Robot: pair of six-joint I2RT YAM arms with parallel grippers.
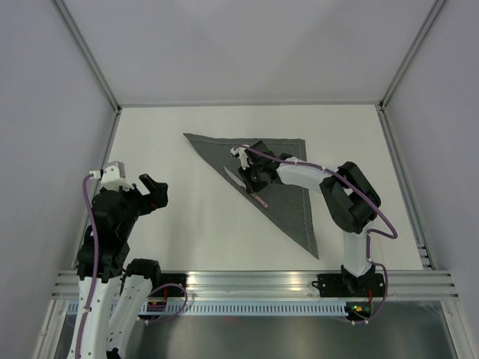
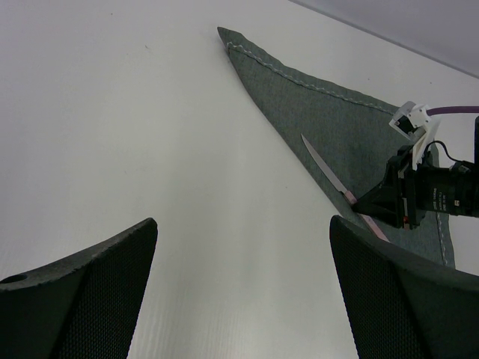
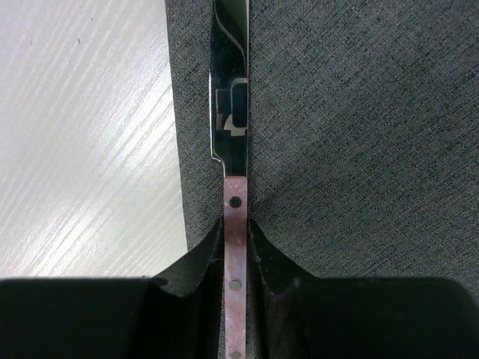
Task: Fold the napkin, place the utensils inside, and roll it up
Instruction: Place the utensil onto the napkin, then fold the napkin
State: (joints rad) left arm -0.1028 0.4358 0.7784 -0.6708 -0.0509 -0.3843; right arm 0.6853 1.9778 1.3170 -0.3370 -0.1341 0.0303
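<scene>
The bench (image 1: pixel 187 224) carries the napkin (image 1: pixel 288 187) on its middle part. It is folded to a triangle, and its long folded edge runs from far-left to near-right. The left pincer (image 1: pixel 138 191) hangs released, jaws wide, by the bench's left edge, well apart from the cloth. The right pincer (image 3: pixel 236 247) is on the napkin, grasping the knife (image 3: pixel 235 149) by its handle. The knife lies just inside the folded edge and parallel to it, blade pointing far-left, so rolling probably falls to the nearer right arm.
</scene>
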